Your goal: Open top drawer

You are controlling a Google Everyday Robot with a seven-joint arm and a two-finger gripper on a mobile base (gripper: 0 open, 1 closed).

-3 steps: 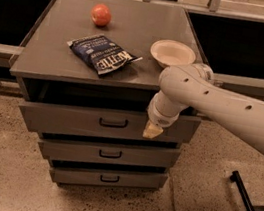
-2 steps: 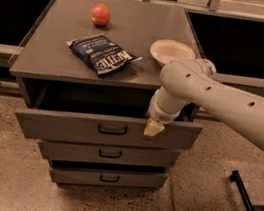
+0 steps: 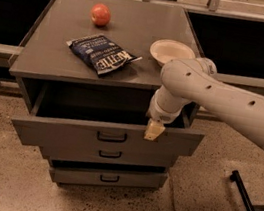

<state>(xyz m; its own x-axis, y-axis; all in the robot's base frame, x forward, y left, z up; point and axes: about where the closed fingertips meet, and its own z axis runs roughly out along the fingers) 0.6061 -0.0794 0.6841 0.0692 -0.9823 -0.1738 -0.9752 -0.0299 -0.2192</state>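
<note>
1. Since the earlier frames, the top drawer (image 3: 55, 134) has slid further out of the cabinet. The gripper (image 3: 153, 130) has stayed about where it was and sits at the upper edge of the drawer front, right of the black bar handle (image 3: 112, 136).
2. I cannot tell whether the gripper is spread or closed; it seems hooked over that top edge.
3. The drawer looks like a rigid, fairly heavy box, not fragile. Its flat front offers little grip, so the handle or the top lip are the likely holds. An off-centre pull may skew it.
4. Its inside is dark, and nothing shows in the exposed part.
5. On the cabinet top (image 3: 54, 58), the bowl (image 3: 172, 51) looks empty. A chip bag (image 3: 102, 54) and an apple (image 3: 100, 14) lie nearby.
</note>
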